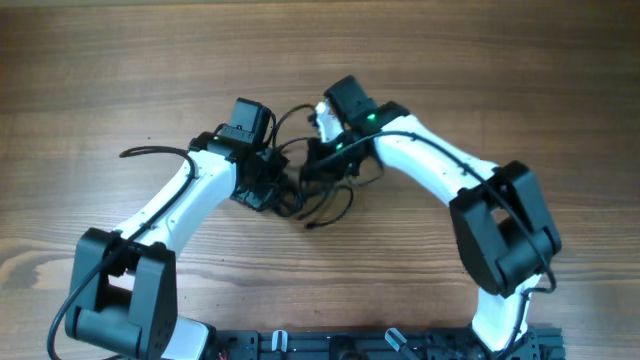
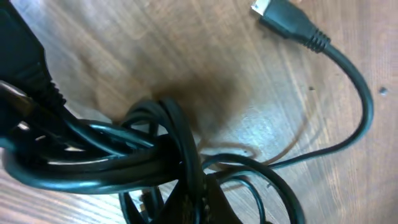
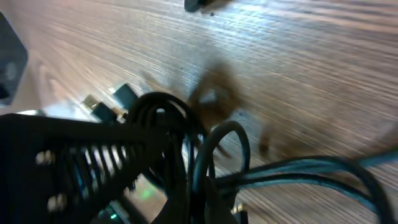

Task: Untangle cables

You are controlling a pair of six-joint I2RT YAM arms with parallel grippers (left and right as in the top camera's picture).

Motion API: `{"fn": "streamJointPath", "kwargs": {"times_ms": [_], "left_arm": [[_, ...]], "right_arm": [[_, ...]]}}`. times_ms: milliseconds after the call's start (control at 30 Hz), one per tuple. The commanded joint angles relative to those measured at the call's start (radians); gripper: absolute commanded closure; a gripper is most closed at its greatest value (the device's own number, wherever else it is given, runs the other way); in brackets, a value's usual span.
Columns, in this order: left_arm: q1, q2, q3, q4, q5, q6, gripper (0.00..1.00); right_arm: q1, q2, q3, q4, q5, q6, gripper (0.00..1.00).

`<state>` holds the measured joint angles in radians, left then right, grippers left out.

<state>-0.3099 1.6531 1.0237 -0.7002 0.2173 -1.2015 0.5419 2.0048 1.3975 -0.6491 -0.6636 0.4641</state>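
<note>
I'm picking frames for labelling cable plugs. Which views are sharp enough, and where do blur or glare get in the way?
Overhead: sharp and evenly lit, but the cables are small and partly covered. Left wrist: the plug is fairly crisp, the closer cables are soft, and there is a mild sheen on the table. Right wrist: blurred throughout, with glare on the wood at top.

The table (image 1: 520, 60) is a light-brown wood-grain surface. In the overhead view its grain runs left to right, with darker streaks across the boards. A black rail (image 1: 430, 345) with small pale fittings lies along the near edge.
</note>
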Motion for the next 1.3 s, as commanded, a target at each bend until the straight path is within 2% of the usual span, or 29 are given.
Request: {"fn": "streamJointPath", "kwargs": {"times_ms": [0,100,200,300,367,467,533,600,667,733,767,867,1067,1133,1267], "left_arm": [[0.029,-0.006,-0.018,0.034,0.004,0.166,0.96],[0.047,-0.074,-0.018,0.142,0.11,0.317,0.96],[0.064,-0.16,-0.018,0.196,0.181,0.327,0.96],[0.104,-0.229,-0.018,0.188,0.27,0.337,0.96],[0.143,-0.263,-0.018,0.179,0.361,0.394,0.96],[0.217,-0.286,-0.018,0.109,0.403,0.408,0.96],[0.263,-0.286,-0.018,0.068,0.402,0.362,0.96],[0.309,-0.286,-0.018,0.025,0.403,0.269,0.96],[0.346,-0.286,-0.018,-0.01,0.404,0.188,0.96],[0.36,-0.286,-0.018,-0.02,0.42,0.156,0.96],[0.362,-0.286,-0.018,-0.023,0.433,0.134,0.96],[0.362,-0.286,-0.018,-0.024,0.502,0.065,0.96],[0.362,-0.286,-0.018,-0.067,0.594,-0.096,0.95],[0.362,-0.286,-0.018,-0.076,0.622,-0.102,0.93],[0.362,-0.286,-0.018,-0.076,0.696,-0.144,0.95]], "right_arm": [[-0.09,0.012,0.017,-0.018,-0.082,-0.057,0.96],[-0.13,0.012,0.017,-0.043,-0.082,-0.103,0.96],[-0.137,0.012,0.017,-0.055,-0.083,-0.132,0.96],[-0.138,0.011,0.018,-0.048,-0.081,-0.137,0.95],[-0.145,0.011,0.032,-0.06,-0.081,-0.136,0.96],[-0.143,-0.021,0.125,-0.161,-0.097,-0.223,0.95],[-0.14,-0.069,0.171,-0.197,-0.097,-0.255,0.89],[-0.14,-0.133,0.196,-0.204,-0.093,-0.255,0.76],[-0.137,-0.207,0.2,-0.197,-0.093,-0.259,0.57],[-0.123,-0.253,0.2,-0.2,-0.093,-0.304,0.46],[-0.11,-0.271,0.2,-0.204,-0.093,-0.329,0.44],[-0.051,-0.278,0.199,-0.2,-0.084,-0.363,0.43],[0.059,-0.275,0.198,-0.198,0.082,-0.363,0.43],[0.082,-0.274,0.198,-0.199,0.095,-0.387,0.43],[0.117,-0.273,0.197,-0.209,0.176,-0.419,0.45]]}}
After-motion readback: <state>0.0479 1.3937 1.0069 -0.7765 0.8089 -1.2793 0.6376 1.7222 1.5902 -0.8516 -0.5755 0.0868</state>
